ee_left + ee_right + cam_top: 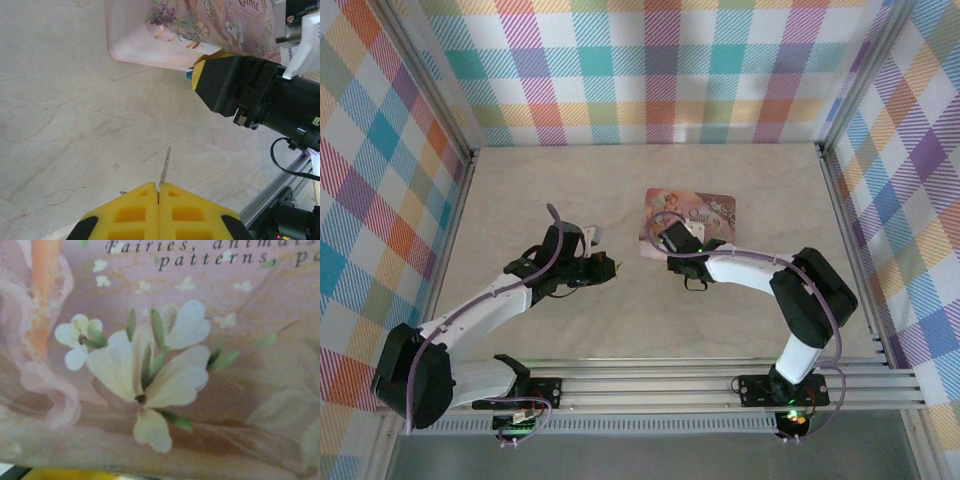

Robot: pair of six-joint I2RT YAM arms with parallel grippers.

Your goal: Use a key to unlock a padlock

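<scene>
**Tech A:** Note the enclosure first: plaid walls (650, 70) on three sides and a pale veined surface (520, 200). Your largest object is the flat pink box (710, 205), which lies right of centre on that surface.

**Tech B:** Your right arm (760, 268) reaches to the near-left edge of the box. In the left wrist view the right claw (205, 77) sits against that edge. The likely reason is the padlock (190, 75): a small teal patch shows just beside the box rim, at the claw's yellow tip.

**Tech A:** Treat the right claw's state as undetermined. You see it side-on, so you cannot tell whether its jaws stand apart or grip the lock. Its own camera looks at the box's flower print from close up, blurred, with a yellow strip at the bottom edge.

**Tech B:** Now check the left claw (158, 192). Its yellow pads (135, 210) are pressed together and clamped on the key (164, 167). The thin blade projects forward, and the key's head is hidden between the pads. The blade points roughly toward the padlock, well apart from it, and appears to be held this way ready for insertion.

**Tech A:** Most of the padlock is covered, so you cannot make out which way it faces.
</scene>
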